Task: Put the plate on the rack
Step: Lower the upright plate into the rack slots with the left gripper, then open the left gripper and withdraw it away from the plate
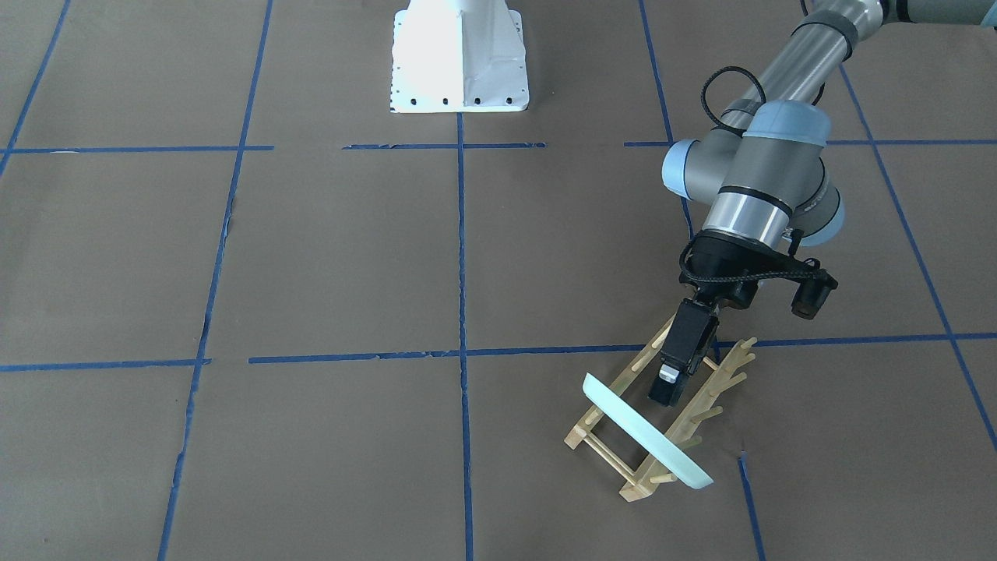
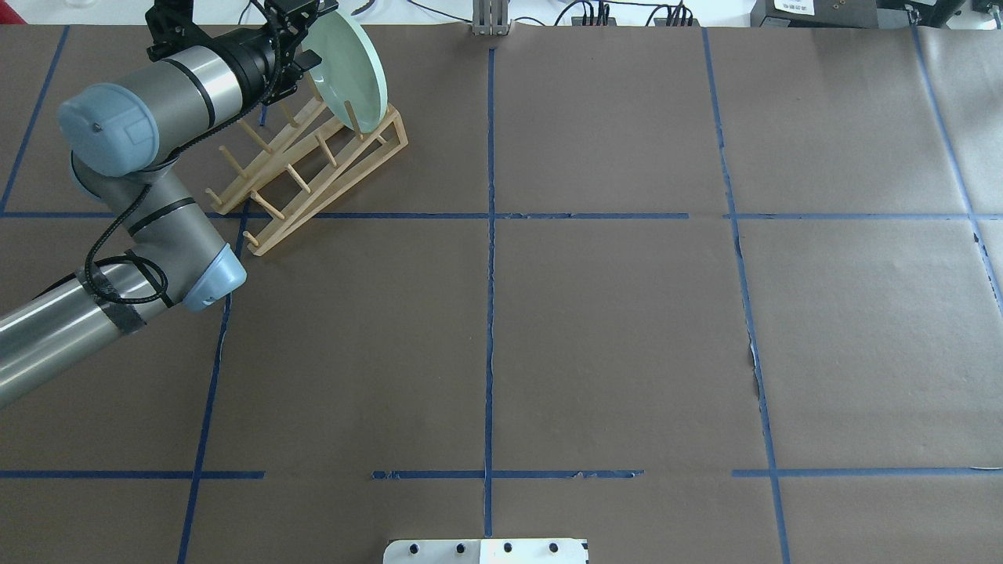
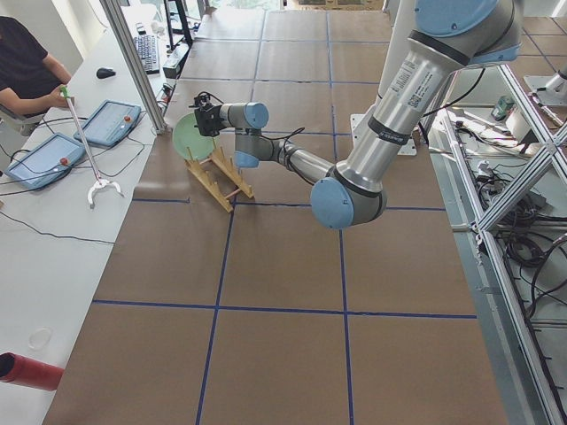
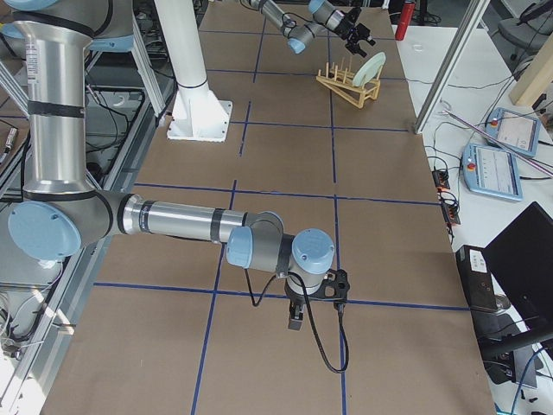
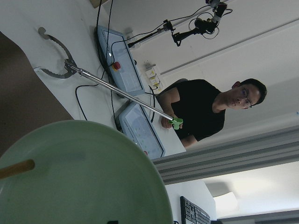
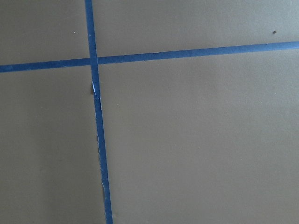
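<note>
The pale mint-green plate (image 1: 646, 432) stands on edge in the near end of the light wooden rack (image 1: 724, 378), leaning on its pegs. It also shows in the overhead view (image 2: 353, 66) on the rack (image 2: 329, 192). My left gripper (image 1: 670, 386) hovers over the rack just behind the plate, apart from it, and looks open and empty. The left wrist view shows the plate's face (image 5: 84, 177) and one peg (image 5: 16, 169) close up. My right gripper (image 4: 295, 322) hangs low over bare table far from the rack; I cannot tell if it is open or shut.
The robot's white base (image 1: 459, 62) stands at mid-table. A person (image 5: 205, 112) sits past the table's end by two tablets (image 3: 111, 119) and a grabber tool (image 3: 93, 173). A red cylinder (image 3: 27, 372) lies off the table's edge.
</note>
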Controlling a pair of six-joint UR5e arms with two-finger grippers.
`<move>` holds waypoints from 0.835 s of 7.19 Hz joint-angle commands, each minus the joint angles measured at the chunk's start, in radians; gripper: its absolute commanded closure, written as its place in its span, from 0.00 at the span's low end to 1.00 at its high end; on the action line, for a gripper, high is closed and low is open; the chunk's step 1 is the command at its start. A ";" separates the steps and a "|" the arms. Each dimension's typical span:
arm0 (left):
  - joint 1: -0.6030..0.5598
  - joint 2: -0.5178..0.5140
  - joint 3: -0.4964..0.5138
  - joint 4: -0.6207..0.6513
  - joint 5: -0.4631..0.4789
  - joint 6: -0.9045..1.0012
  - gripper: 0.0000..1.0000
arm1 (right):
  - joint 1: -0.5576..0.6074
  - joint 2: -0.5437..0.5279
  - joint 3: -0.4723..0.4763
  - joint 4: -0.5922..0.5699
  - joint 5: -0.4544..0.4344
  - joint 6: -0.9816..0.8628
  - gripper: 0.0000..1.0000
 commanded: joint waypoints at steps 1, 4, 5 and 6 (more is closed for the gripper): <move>-0.031 0.005 -0.019 0.015 -0.081 0.190 0.00 | 0.000 0.001 0.000 0.000 0.000 0.000 0.00; -0.135 0.041 -0.254 0.415 -0.348 0.520 0.00 | 0.000 0.000 0.000 0.000 0.000 0.000 0.00; -0.161 0.085 -0.377 0.549 -0.352 0.687 0.00 | 0.000 0.000 0.000 0.000 0.000 0.000 0.00; -0.175 0.120 -0.455 0.659 -0.358 0.846 0.00 | 0.000 0.000 0.000 0.000 0.000 0.000 0.00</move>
